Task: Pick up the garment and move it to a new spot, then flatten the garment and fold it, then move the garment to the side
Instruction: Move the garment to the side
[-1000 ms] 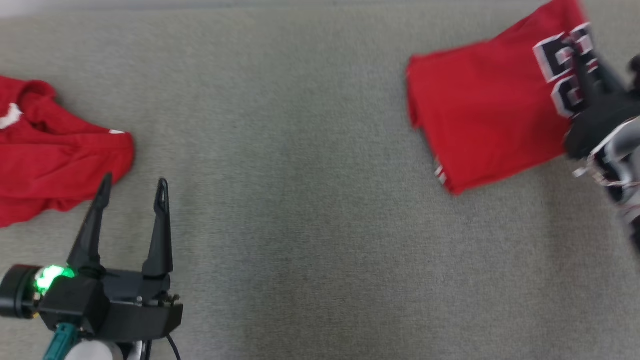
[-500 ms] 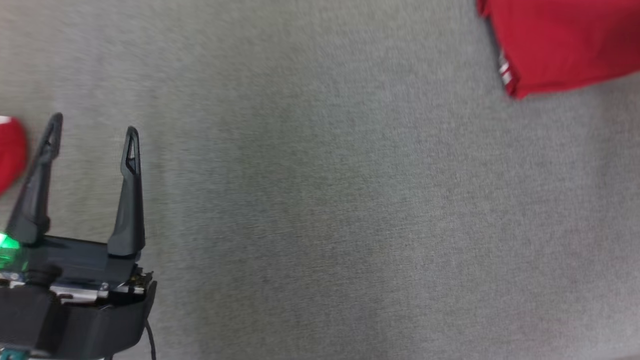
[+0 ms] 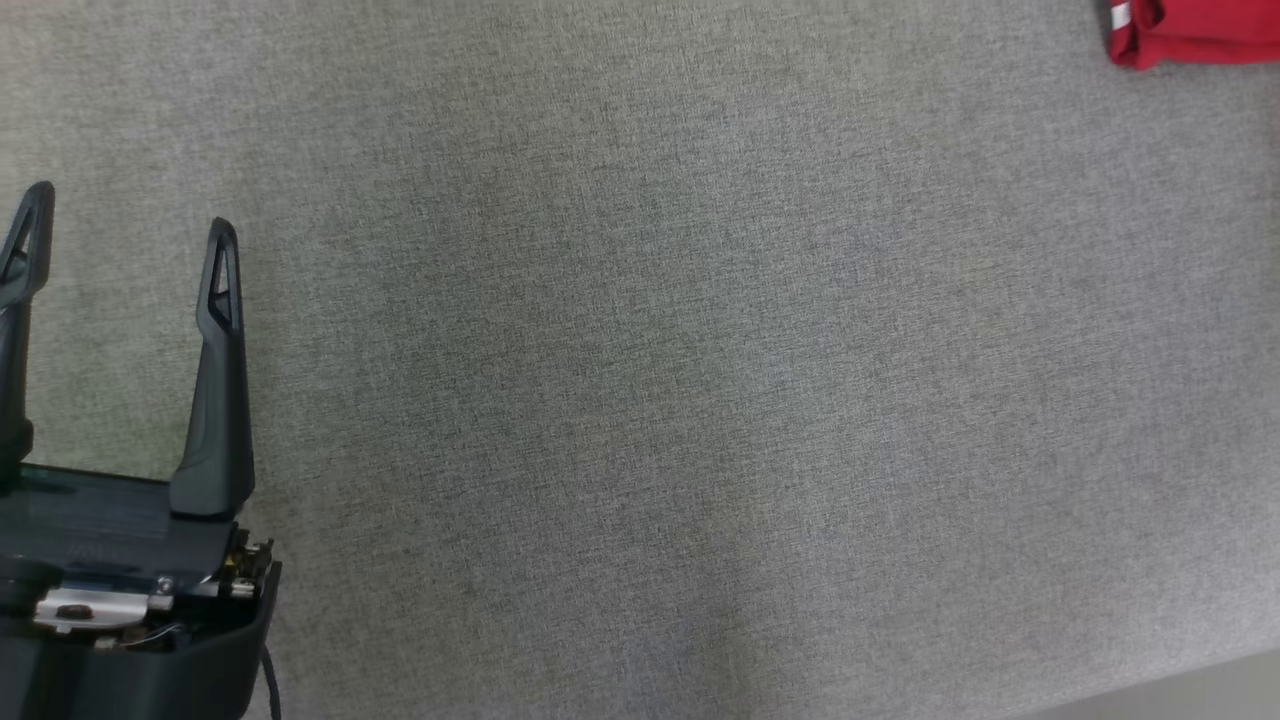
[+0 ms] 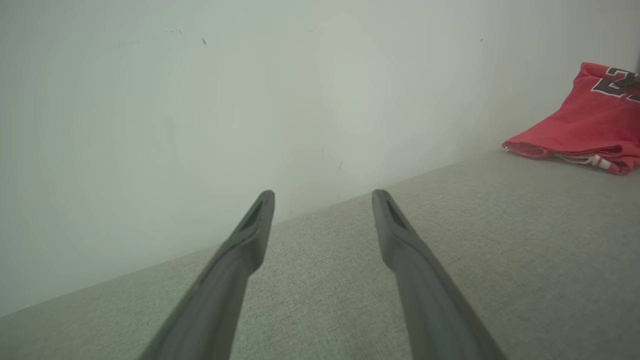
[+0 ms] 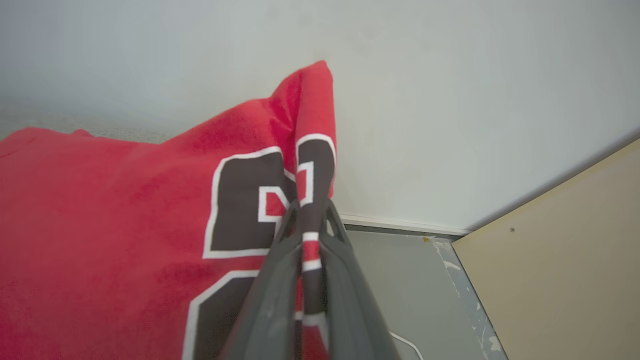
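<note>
Nearest the robot, the left gripper [image 3: 131, 208] sits at the lower left of the head view. Its two dark fingers [image 3: 215, 400] point up and are spread wide apart, with only bare grey cloth between them. The left wrist view agrees: both fingers hang above the desk [image 3: 640, 400], touching nothing, aimed toward the line where the desk meets a pale wall [image 4: 200, 100].

Beyond that gripper, the grey fabric-covered desk stretches across the middle of the head view. In the top right corner of that view lies a corner of the red garment [image 3: 1190, 35], with a bit of white at its edge. In the left wrist view the garment lies on the desk close to the wall, well apart from the left gripper. It is folded in layers, and its far part is lifted higher than its near edge.

The right gripper [image 5: 311, 210] has hold of it. In the right wrist view its fingers are pressed close together on a raised fold [image 5: 311, 175] of the garment, banded black, white and red. The cloth rises past the tips into a peak. A large black number [image 5: 240, 200] outlined in white shows on the red cloth left of the fingers. Behind are the pale wall, a white baseboard [image 5: 400, 223], a grey floor [image 5: 400, 280] and a beige panel [image 5: 560, 250].
</note>
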